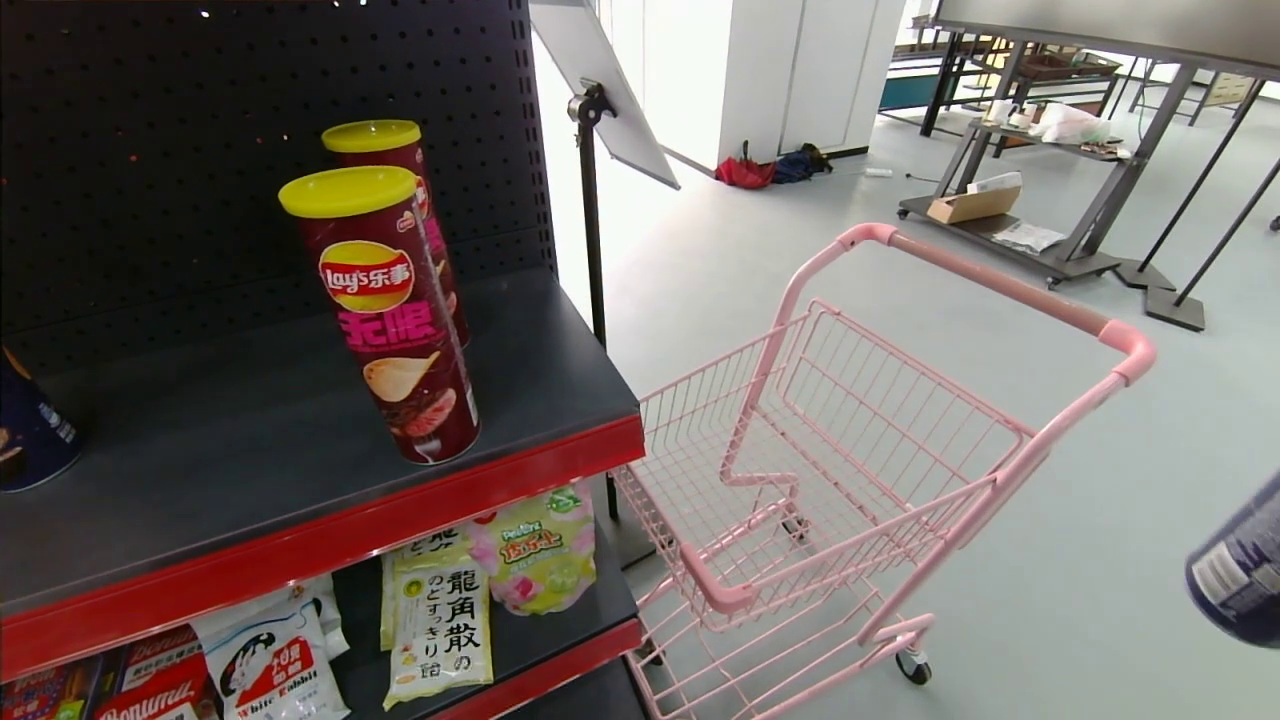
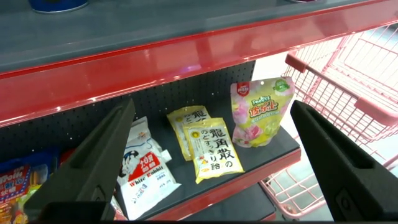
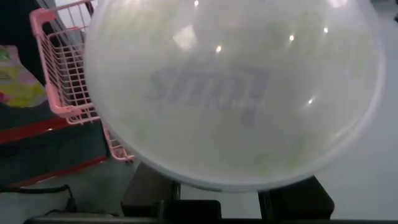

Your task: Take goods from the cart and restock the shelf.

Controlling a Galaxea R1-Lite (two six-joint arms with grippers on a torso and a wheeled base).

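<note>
Clear-lidded can (image 3: 230, 93) tight between right fingers (image 3: 295, 199) near cart (image 1: 1000, 280); left fingers (image 2: 93, 162) wide apart before lower shelf (image 2: 249, 158).

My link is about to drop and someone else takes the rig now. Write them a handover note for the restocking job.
Left gripper: open, empty, facing the snack bags on the lower shelf.
Right gripper: shut on a dark blue can, held in the air to the right of the cart.
Upper shelf: front maroon can and rear maroon can stand upright. A second blue can stands at its left edge.
Done: the cart basket looks empty.
Left: set the held can on the upper shelf. It is probably the last item.
</note>
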